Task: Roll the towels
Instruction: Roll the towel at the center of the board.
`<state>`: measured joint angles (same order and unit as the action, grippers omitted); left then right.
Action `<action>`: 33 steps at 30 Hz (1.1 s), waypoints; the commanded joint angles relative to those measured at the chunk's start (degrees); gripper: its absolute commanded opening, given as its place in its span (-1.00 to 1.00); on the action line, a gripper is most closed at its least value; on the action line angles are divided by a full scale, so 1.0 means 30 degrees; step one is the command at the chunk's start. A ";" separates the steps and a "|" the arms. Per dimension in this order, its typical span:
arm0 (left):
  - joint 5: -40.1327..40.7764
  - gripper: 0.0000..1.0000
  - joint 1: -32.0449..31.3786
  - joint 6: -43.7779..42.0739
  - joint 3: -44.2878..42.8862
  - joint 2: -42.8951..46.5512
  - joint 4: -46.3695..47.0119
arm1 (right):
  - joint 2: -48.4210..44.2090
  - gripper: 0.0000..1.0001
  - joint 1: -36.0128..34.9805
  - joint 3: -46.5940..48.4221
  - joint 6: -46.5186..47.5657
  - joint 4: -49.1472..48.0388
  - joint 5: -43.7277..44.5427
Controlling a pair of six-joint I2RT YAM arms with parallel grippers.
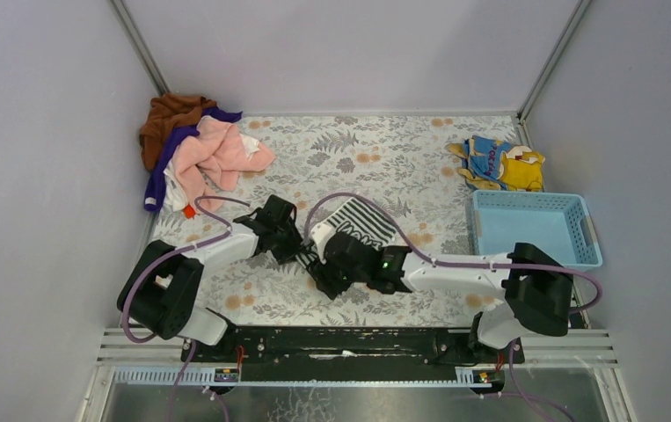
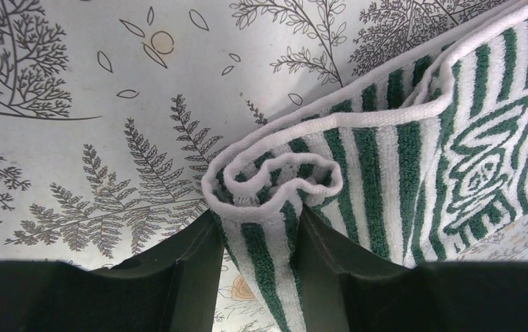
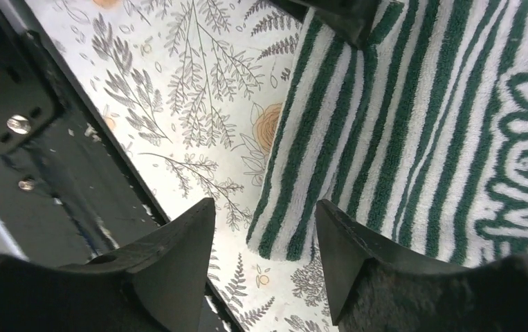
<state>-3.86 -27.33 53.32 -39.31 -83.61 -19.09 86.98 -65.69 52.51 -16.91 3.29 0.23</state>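
Lit brightly and evenly, leaving only faint, soft shadows on the table (image 1: 375, 149); sharp on the towel (image 2: 385, 159) weave, slightly soft on the near dark fingers (image 3: 171, 270)

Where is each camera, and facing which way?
Top external: above and behind, looking down on the table; left arm and right arm show.
Left wrist: on the left arm, facing the rolled end of the striped towel, pinched by the left gripper.
Right wrist: on the right arm, facing the towel's flat edge; open right gripper shows.
Shared: striped towel.
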 commanded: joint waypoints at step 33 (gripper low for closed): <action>0.1956 0.38 0.0102 0.0538 0.1045 0.5919 -0.2968 | 0.2066 -0.85 0.0292 -0.1035 0.0833 -0.3449 -0.5264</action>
<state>-0.40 -27.73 53.52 -37.19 -72.20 -24.29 97.78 -69.19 54.04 -7.64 1.43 5.45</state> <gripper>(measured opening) 0.670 0.157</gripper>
